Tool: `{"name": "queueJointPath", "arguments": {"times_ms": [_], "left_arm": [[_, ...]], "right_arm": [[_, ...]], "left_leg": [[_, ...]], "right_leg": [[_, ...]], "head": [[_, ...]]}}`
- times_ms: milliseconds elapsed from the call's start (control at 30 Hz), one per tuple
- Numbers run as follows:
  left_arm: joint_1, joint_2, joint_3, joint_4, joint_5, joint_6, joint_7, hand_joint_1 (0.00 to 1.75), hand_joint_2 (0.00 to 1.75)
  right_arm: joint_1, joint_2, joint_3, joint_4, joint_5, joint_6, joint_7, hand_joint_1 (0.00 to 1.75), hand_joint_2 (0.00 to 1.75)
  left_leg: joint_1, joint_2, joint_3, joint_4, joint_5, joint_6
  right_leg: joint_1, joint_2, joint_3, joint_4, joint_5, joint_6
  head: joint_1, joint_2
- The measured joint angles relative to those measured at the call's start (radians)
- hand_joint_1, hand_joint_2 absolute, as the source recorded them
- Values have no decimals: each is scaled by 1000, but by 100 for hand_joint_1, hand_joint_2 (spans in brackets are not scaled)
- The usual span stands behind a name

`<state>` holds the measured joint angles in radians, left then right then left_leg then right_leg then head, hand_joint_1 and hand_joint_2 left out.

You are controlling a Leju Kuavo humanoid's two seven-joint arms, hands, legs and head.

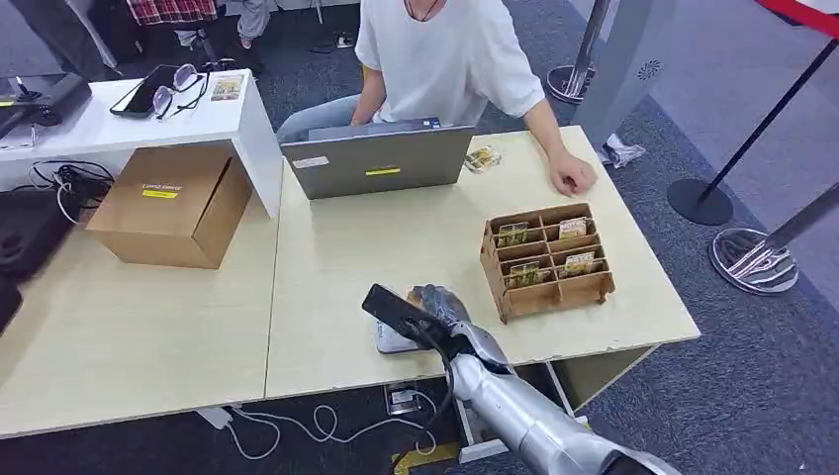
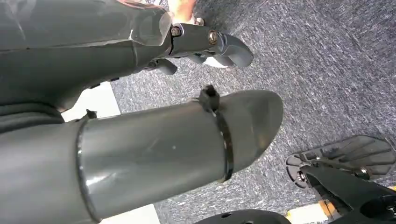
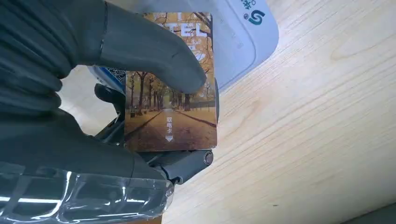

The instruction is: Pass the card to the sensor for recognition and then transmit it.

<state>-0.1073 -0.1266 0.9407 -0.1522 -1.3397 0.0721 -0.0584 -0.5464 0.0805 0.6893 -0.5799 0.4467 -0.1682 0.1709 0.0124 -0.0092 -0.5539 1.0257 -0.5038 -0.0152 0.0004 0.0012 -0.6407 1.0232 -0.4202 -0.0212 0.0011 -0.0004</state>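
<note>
Grey right hand (image 3: 93, 93) pinching the autumn-avenue card (image 3: 170, 112) under its thumb, card held over the white sensor (image 3: 238, 37) on the wooden table (image 3: 317, 140), left hand (image 2: 201, 44) hanging over carpet, fingers open, holding nothing.

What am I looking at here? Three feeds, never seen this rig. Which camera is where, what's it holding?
It is a two-armed humanoid robot. The head view looks down from its body onto a wooden table. The other two views come from cameras at its wrists. The right hand reaches over the table and holds a card, printed with a tree-lined path, above a white card reader. The left hand hangs by the carpet, holding nothing that I can see. On the table sit a laptop, a wooden card rack and a cardboard box. A person sits opposite.
</note>
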Motion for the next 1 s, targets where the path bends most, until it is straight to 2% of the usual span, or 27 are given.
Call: {"name": "queueJointPath", "arguments": {"times_ms": [433,1000], "left_arm": [[0,0,-1,0,8,-3,3,0,0],[0,1,-18,0,4,-9,-5,0,0]], "right_arm": [[-10,1,-27,49,29,-23,9,175,175],[-6,1,-68,87,50,-53,-17,175,175]], "left_leg": [[0,0,1,0,0,0],[0,2,2,0,1,-1]], "right_leg": [[0,0,0,0,0,0],[0,1,1,0,1,-1]], "head": [[0,0],[0,0]]}}
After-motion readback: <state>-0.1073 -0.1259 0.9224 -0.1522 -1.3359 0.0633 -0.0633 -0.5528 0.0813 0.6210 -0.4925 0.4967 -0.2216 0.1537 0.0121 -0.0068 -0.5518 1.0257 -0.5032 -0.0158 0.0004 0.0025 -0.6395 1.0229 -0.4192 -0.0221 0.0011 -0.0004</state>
